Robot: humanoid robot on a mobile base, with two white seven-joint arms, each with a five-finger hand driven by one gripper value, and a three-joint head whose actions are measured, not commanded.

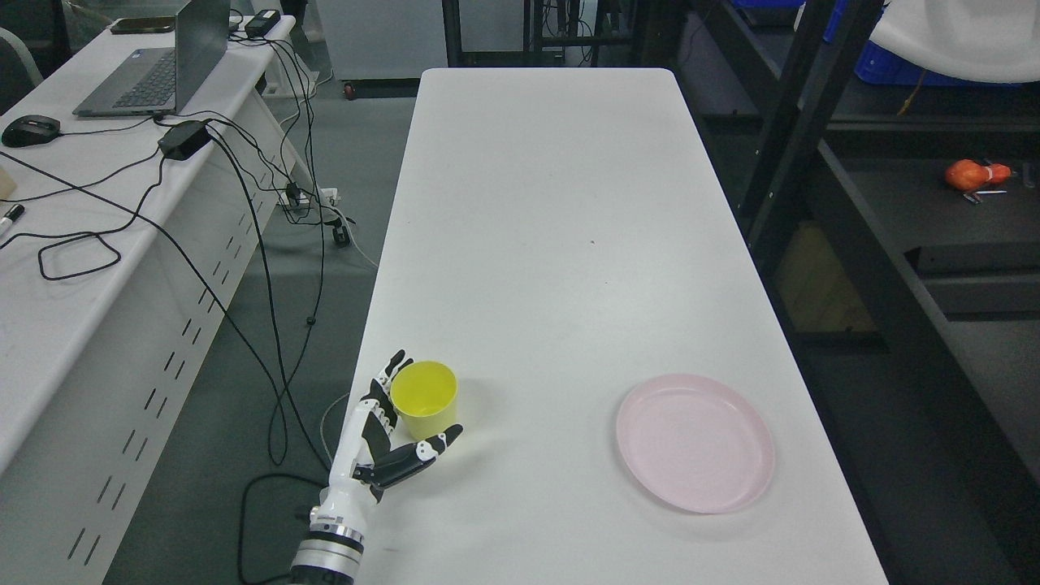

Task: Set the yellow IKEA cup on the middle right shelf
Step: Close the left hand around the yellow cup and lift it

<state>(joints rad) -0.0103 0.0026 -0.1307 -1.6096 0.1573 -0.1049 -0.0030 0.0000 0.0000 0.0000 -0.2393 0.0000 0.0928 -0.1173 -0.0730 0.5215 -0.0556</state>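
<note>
Yellow cup (424, 398) stands upright and open-mouthed near the left edge of the long white table (552, 203), toward its near end. The left hand (388, 443) comes in from the lower left and sits right against the cup: its fingers (382, 388) reach up along the cup's left side while the thumb (435, 448) stretches out below and in front of it, so the hand is spread around the cup rather than clamped (whether any fingertip touches the wall is hard to tell). A pale pink plate (695, 443) lies flat on the same table, well apart to the right. Dark shelving (821, 187) runs along the table's right side, with an orange object (971, 175) resting on one level. To the left, a second desk (49, 268) carries a laptop (158, 69), a mouse (31, 130) and trailing black cables (244, 244).
</note>
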